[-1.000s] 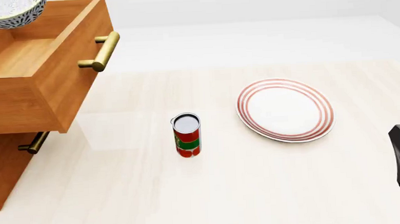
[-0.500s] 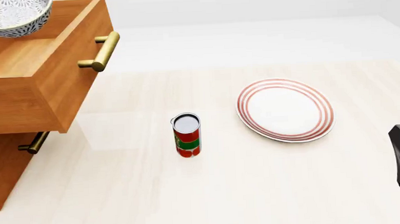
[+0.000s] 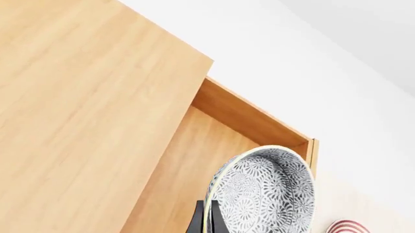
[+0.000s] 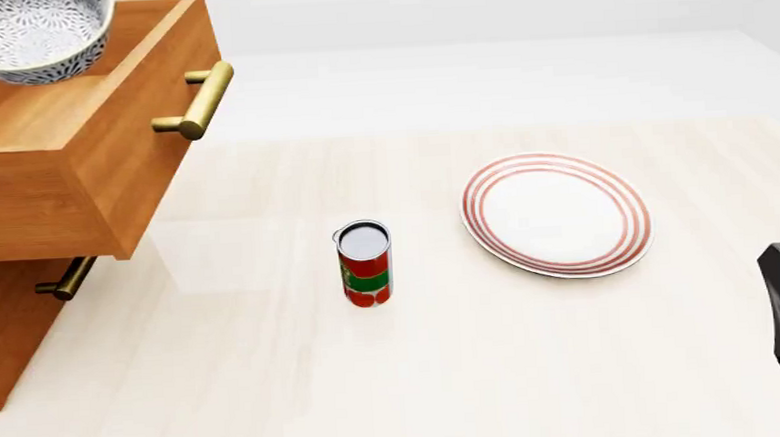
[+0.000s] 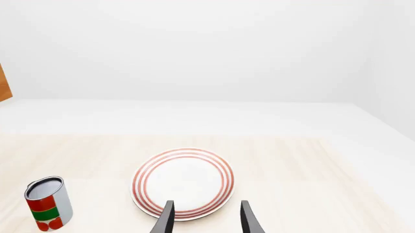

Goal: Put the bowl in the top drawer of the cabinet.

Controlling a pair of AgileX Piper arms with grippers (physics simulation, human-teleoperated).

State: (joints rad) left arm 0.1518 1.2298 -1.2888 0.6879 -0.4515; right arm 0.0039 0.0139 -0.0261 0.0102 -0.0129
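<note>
Left gripper (image 3: 206, 224) is pinching the bowl (image 3: 266, 191) by its rim, fingers closed with the thin wall between them, and it is holding the bowl over the open top drawer (image 4: 77, 115) of the cabinet (image 4: 8, 329), above the drawer's back-left corner in the front view. From the left wrist, the bowl is hanging tilted above the drawer floor, not yet resting on it as far as I can tell.

I'm judging this bowl to be rigid ceramic, smooth and likely slippery, and breakable if dropped. A rim pinch is about the only hold on so wide a cone, and it is leaving the weight hanging off one edge, so it could swing or slip.

Right gripper (image 5: 204, 221) is sitting idle by the table's right edge, jaws apart and holding nothing, looking at the plate (image 5: 183, 182).

Counting up: one bowl, one plate, one can (image 4: 364, 264) near the table's middle, two brass handles showing, upper (image 4: 205, 100) and lower (image 4: 69, 278).
</note>
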